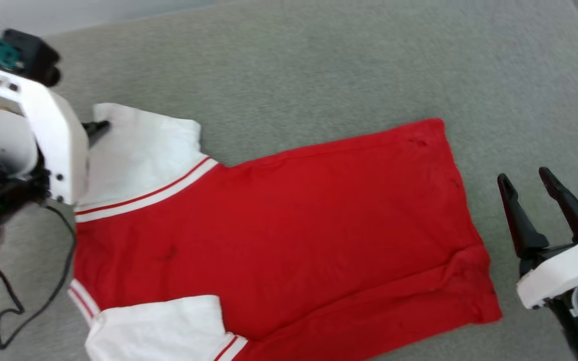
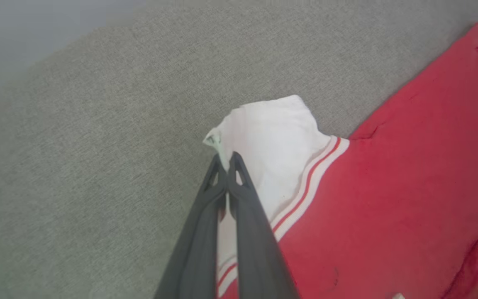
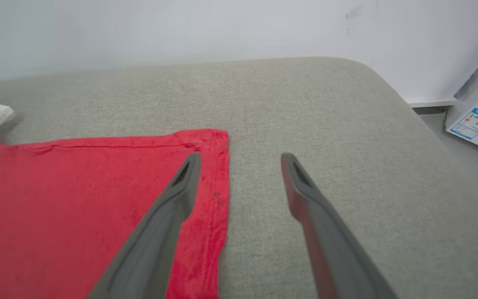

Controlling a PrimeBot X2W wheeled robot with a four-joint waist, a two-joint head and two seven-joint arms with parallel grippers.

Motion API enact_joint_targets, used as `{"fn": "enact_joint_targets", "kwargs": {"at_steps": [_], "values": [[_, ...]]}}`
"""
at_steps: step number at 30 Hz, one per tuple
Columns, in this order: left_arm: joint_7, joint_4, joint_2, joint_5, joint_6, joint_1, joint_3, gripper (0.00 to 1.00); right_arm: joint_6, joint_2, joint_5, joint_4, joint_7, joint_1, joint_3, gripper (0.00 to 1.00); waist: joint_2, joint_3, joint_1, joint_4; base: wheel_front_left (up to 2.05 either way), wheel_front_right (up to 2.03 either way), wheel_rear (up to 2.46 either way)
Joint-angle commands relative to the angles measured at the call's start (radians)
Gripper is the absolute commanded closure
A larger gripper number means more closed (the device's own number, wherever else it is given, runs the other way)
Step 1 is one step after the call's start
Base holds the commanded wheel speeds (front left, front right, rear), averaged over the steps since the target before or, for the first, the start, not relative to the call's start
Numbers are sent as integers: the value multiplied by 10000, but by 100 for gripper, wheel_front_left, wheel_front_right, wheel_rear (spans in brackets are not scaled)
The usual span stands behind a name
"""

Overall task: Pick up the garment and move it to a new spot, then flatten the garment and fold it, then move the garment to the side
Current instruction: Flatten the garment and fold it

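Observation:
The garment (image 1: 279, 225), a red jersey with white sleeves and red-and-white striped trim, lies spread flat on the grey cushion (image 1: 319, 65). My left gripper (image 1: 99, 128) is at the far white sleeve (image 1: 138, 155). In the left wrist view the left gripper (image 2: 225, 160) is shut on the sleeve's edge (image 2: 272, 137), a small tip of fabric sticking up past the fingertips. My right gripper (image 1: 526, 181) stands open just right of the red hem. In the right wrist view the right gripper (image 3: 241, 160) has one finger (image 3: 181, 187) over the hem corner of the garment (image 3: 56, 199) and the other over bare cushion.
A black cable (image 1: 33, 301) hangs from my left arm at the lower left. The cushion's (image 3: 347, 124) rounded edge lies to the right, with a white wall behind it. Beyond that edge a white panel with a blue label (image 3: 473, 122) stands on the floor.

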State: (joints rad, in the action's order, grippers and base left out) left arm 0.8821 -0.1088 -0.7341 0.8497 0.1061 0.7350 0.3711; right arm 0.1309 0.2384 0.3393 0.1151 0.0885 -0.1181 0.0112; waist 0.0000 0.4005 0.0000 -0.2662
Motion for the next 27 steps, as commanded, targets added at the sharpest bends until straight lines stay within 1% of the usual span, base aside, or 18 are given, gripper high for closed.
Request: {"fn": "enact_joint_targets", "kwargs": {"at_steps": [1, 4, 8, 11, 13, 16, 20, 23, 27], "values": [[-128, 450, 70, 34, 83, -213, 169, 100, -4, 402, 178, 252, 924, 10, 2, 0, 0, -536, 0, 686, 0, 0, 0], [-356, 1252, 41, -8, 156, -370, 399, 100, -4, 1311, 239, 641, 2732, -156, 130, 0, 0, -678, 0, 1123, 0, 0, 0], [-531, 2432, -123, -34, 201, -695, 643, 100, -4, 2362, 643, 911, 5129, -693, 311, 0, 0, -639, 0, 1622, 0, 0, 0], [-760, 3186, -109, 150, 213, -1021, 730, 100, -4, 2980, 832, 778, 6675, -1260, 463, 0, 0, -452, 0, 2014, 0, 0, 0], [-915, 3578, -72, 201, 210, -1166, 762, 100, -9, 3293, 854, 612, 7444, -1689, 557, 0, 0, -285, 0, 2278, 0, 0, 0], [-1154, 4055, -91, 97, 213, -1298, 878, 100, -6, 3599, 864, 192, 8324, -2387, 685, 0, 0, 33, 0, 2665, 0, 0, 0], [-1429, 4570, -141, -4, 230, -1377, 1083, 100, -4, 3711, 916, -506, 9252, -3201, 804, 0, 0, 384, 0, 3142, 0, 0, 0], [-1670, 4833, -141, -108, 230, -1427, 1185, 100, -6, 3743, 890, -1101, 9766, -3658, 1057, 0, 0, 584, 0, 3430, 0, 0, 0], [-1907, 5026, -104, -185, 238, -1435, 1344, 100, -6, 3877, 632, -1886, 10101, -4069, 1322, 0, 0, 791, 0, 3759, 0, 0, 0]]}}
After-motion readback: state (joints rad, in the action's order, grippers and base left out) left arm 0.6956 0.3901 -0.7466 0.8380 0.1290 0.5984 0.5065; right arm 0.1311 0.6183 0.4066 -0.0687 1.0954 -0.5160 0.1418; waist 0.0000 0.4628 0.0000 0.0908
